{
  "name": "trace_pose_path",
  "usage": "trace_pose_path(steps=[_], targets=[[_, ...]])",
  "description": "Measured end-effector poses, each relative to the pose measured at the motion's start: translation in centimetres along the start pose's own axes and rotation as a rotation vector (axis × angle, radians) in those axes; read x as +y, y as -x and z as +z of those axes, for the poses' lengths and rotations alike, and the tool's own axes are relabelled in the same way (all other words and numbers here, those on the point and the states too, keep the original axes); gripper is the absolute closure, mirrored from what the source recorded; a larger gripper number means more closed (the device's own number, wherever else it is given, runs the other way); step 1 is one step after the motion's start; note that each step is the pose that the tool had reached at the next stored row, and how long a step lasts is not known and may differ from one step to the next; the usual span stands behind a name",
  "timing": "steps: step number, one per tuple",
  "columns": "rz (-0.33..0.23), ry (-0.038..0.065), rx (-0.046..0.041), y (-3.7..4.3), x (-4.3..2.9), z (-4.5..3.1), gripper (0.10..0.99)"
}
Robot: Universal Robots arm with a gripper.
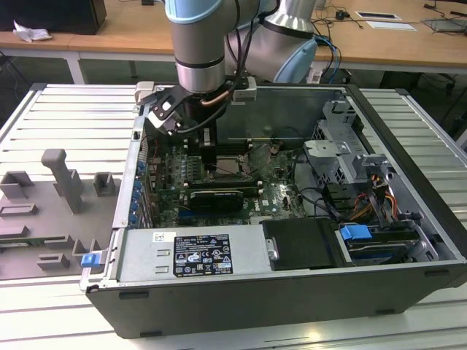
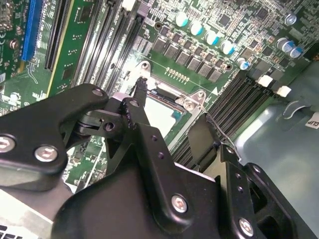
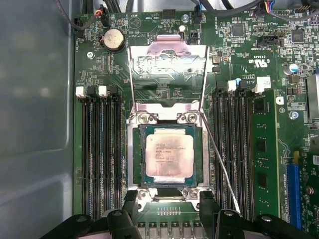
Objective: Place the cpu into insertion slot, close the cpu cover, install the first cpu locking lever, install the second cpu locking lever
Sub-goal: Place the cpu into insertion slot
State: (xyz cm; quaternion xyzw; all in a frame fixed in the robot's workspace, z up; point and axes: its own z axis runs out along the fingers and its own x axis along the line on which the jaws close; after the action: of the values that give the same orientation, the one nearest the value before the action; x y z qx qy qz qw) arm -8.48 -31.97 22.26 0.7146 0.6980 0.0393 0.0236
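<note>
In the first wrist view the cpu (image 3: 167, 154), a pale silver square chip, lies flat inside the insertion slot (image 3: 133, 154), whose metal frame rings it. The cpu cover (image 3: 168, 48) stands swung up and open behind the slot, and the board shows through its cut-out. A thin wire locking lever (image 3: 219, 157) slants free along one side of the slot. My gripper (image 3: 168, 201) hovers open at the slot's near edge, fingertips (image 3: 130, 199) apart and holding nothing. The second wrist view shows the gripper (image 2: 170, 115) above the cpu (image 2: 160, 113). In the exterior view the gripper (image 1: 211, 162) reaches down into the open case.
Black memory slots (image 3: 102, 154) flank the socket, with a green module (image 3: 261, 149) beside them and a coin battery (image 3: 113, 39) beyond. The exterior view shows a black expansion card (image 1: 215, 198), a drive cage (image 1: 343, 142), the power supply (image 1: 190, 251) and a grey fixture tray (image 1: 51, 197) outside the case.
</note>
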Motion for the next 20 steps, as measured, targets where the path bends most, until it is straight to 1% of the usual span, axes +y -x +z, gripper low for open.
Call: trace_pose_path(steps=[15,19,20], targets=[[0.000,0.000,0.0000,0.02,-1.08,-0.07,0.482],[0.000,0.000,-0.0002,0.03,-1.09,-0.09,0.482],[0.000,0.000,-0.0003,0.03,-1.09,-0.11,0.471]])
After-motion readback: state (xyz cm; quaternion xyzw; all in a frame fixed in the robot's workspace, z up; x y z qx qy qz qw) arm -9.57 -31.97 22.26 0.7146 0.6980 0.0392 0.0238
